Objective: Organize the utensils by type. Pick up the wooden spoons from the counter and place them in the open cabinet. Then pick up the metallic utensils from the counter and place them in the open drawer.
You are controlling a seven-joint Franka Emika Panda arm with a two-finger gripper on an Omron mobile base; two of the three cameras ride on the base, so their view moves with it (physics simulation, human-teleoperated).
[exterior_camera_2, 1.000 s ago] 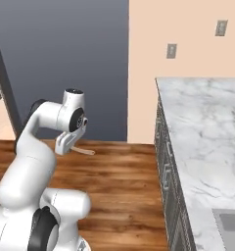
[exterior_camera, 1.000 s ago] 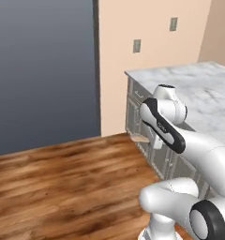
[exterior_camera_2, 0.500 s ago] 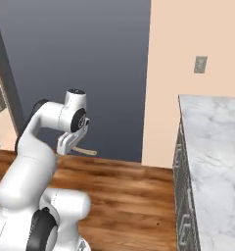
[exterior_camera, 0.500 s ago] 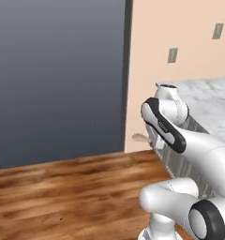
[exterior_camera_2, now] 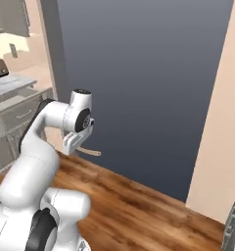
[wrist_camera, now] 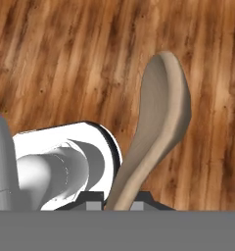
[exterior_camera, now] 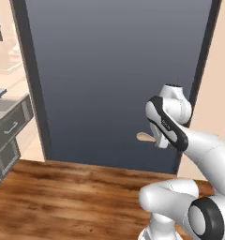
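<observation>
Under us is wood-plank floor. Our gripper has its fingers clamped on the handle of the pale tan wooden spoon, bowl sticking out forward, carried in the air above the floor. Beyond it stands a big dark grey panel between peach walls. Far left there are grey units with a drawer front.

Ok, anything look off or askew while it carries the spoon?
Nothing stands out. The pincer is shut on the pale wooden spoon by its handle, bowl sticking out sideways over the wood floor. Nothing spilled or damaged.
</observation>
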